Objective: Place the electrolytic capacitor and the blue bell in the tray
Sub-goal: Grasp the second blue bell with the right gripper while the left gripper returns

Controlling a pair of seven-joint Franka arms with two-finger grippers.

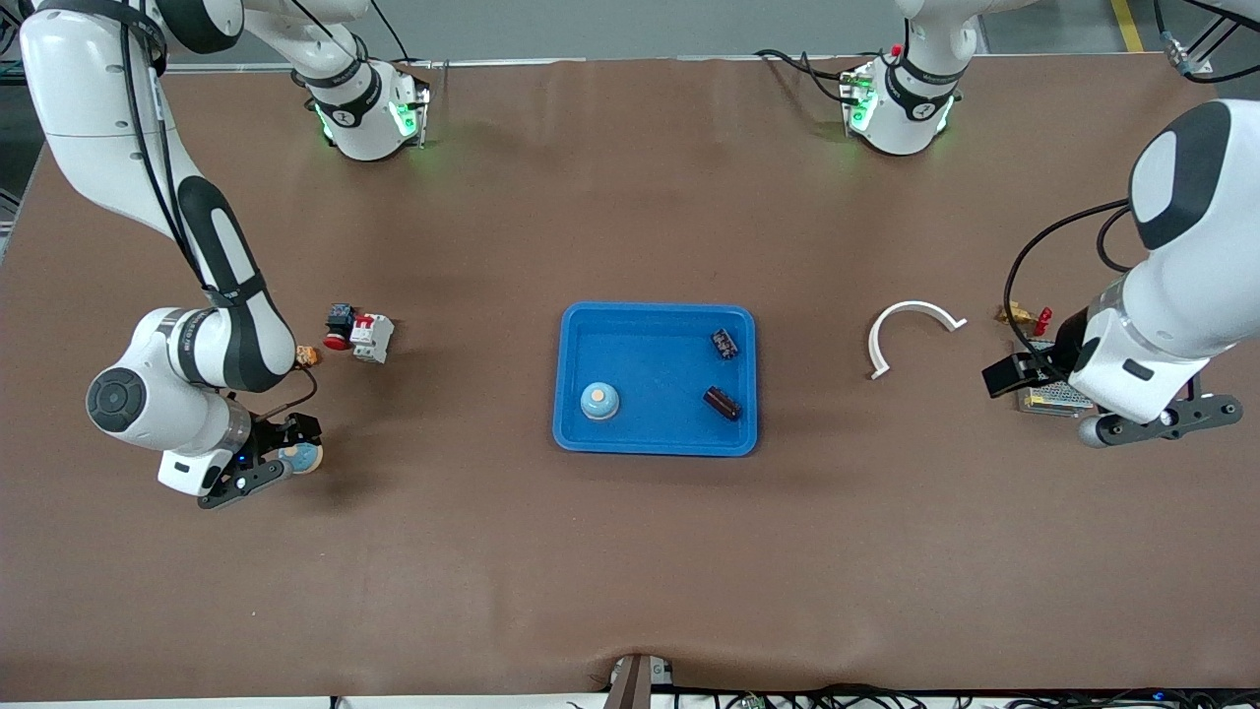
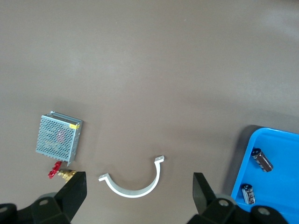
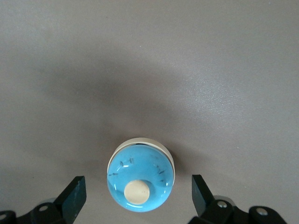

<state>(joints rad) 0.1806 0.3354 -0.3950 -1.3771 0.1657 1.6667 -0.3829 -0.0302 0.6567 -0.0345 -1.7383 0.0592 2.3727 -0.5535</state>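
The blue tray (image 1: pixel 655 443) lies mid-table. In it stand a blue bell (image 1: pixel 599 401) with a cream button and two dark electrolytic capacitors (image 1: pixel 725 344) (image 1: pixel 722 403). The left wrist view shows the tray (image 2: pixel 280 144) with both capacitors (image 2: pixel 262 160) (image 2: pixel 248 193). Another blue bell (image 1: pixel 303 457) (image 3: pixel 140 182) sits on the table toward the right arm's end. My right gripper (image 1: pixel 293 443) (image 3: pixel 139 198) hangs open over it, a finger on each side with gaps. My left gripper (image 1: pixel 1019 379) (image 2: pixel 138 193) is open and empty high above the table.
A white half-ring clamp (image 1: pixel 911 330) (image 2: pixel 133 184), a brass valve with a red handle (image 1: pixel 1024 316) (image 2: pixel 60 173) and a metal mesh box (image 1: pixel 1058 396) (image 2: pixel 58 137) lie toward the left arm's end. A red-and-white breaker with a red button (image 1: pixel 366 337) lies near the right arm.
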